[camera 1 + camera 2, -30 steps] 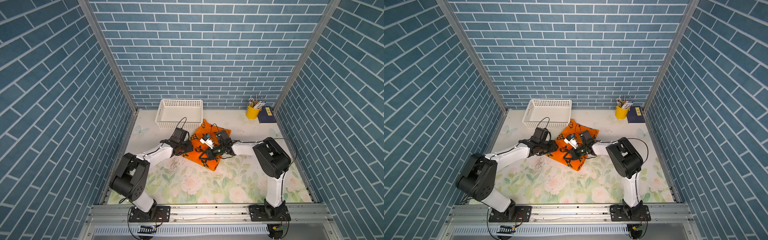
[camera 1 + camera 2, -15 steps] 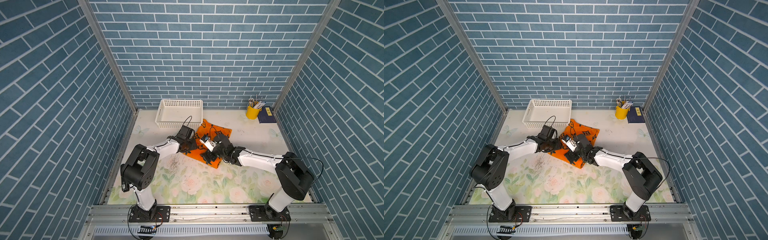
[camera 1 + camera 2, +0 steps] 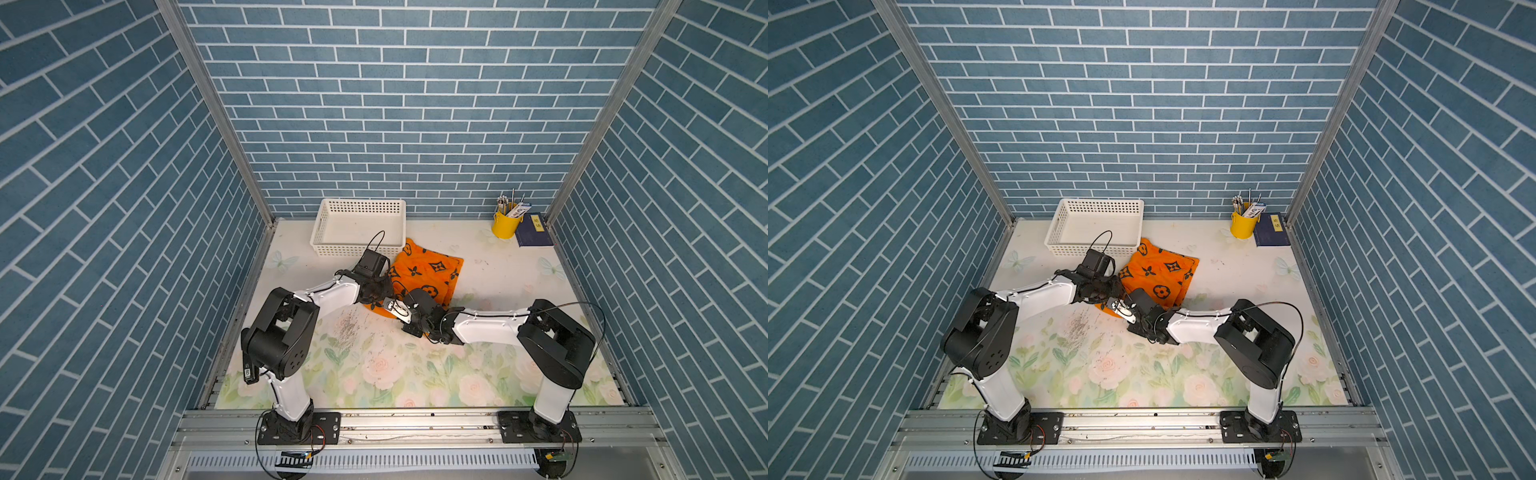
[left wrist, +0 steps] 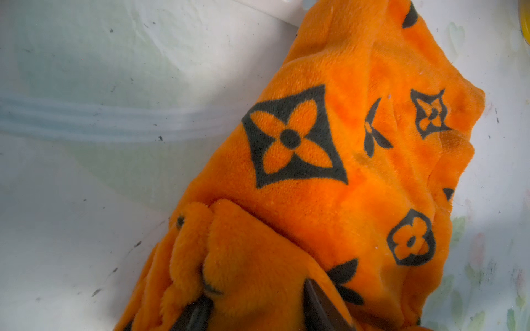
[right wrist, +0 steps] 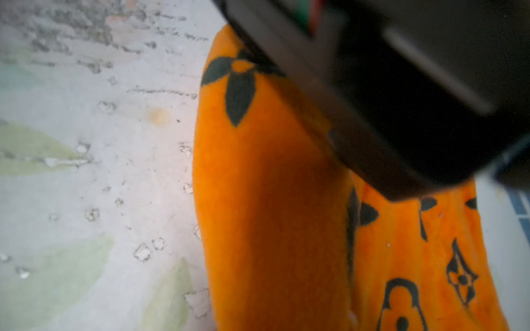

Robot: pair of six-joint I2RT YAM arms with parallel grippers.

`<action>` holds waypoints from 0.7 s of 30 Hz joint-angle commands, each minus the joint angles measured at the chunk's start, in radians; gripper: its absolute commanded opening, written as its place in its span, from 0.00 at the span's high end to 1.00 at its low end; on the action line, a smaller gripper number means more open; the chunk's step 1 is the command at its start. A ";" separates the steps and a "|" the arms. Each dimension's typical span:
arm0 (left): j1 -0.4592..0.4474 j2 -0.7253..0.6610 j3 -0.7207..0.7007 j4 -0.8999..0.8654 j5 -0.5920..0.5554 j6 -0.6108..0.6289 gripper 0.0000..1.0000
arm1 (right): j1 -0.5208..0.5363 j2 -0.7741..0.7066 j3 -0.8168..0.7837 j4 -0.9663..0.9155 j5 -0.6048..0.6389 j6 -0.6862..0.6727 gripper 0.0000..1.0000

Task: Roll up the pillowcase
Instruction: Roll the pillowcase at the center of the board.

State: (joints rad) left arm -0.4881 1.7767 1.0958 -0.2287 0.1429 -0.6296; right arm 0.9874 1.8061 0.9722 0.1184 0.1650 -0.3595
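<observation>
Pillowcase [image 3: 428, 272] first: in both top views the orange plush cloth with black flower prints lies crumpled on the floral worktop [image 3: 374, 365], its far corner just beside the white basket [image 3: 359, 226]. Both arms reach in low over its near edge, the left pincer [image 3: 380, 291] on the near-left part of the cloth and the right pincer [image 3: 397, 309] right next to it, at the near corner. A yellow cup [image 3: 505, 226] of pens and a dark blue book [image 3: 532, 230] stand side by side in the far right corner.

Seen again in a top view, the pillowcase [image 3: 1160, 270] sits between the basket [image 3: 1096, 226] and the two wrists, which nearly touch.

From the left wrist, two dark fingertips [image 4: 324, 309] stand apart with a thick roll of orange plush bunched between them; the left pincer is half open around that fold.

From the right wrist, a rolled orange edge [image 5: 272, 200] lies on the worktop, and a blurred black body fills the upper part. The right pincer's own tips do not show here, so I cannot tell its state.
</observation>
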 commanded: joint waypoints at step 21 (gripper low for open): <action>0.075 -0.182 -0.061 0.049 0.058 0.011 0.42 | -0.414 0.228 0.144 -0.128 -0.991 0.461 0.80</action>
State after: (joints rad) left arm -0.3859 1.5566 1.0401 -0.2295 0.1810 -0.6159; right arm 0.6083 1.9556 1.1107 0.0441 -0.7597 0.0227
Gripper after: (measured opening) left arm 0.584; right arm 0.192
